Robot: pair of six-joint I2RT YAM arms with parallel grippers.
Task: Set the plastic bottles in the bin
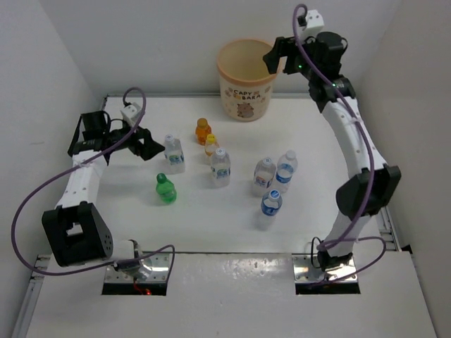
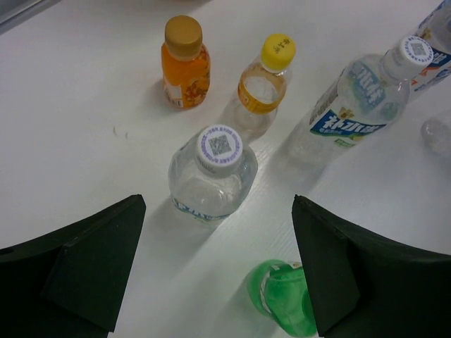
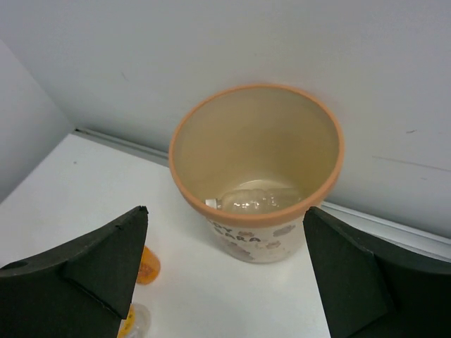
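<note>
Wide-spread and empty, the left gripper (image 2: pixel 217 203) fills the near edge of its wrist view, aimed at a clear bottle (image 2: pixel 211 172) standing just ahead of its fingers. The right gripper (image 3: pixel 225 211), likewise spread and empty, hangs over the bin (image 3: pixel 254 243) at the far edge of the table (image 1: pixel 211 232). One bottle (image 3: pixel 254 197) lies inside the bin. Eight more bottles (image 1: pixel 220 165) stand mid-table. I judge a pick is in hand. The left arm must advance until its fingers flank the clear bottle, then close without knocking the green bottle (image 2: pixel 278 299) beside it.
</note>
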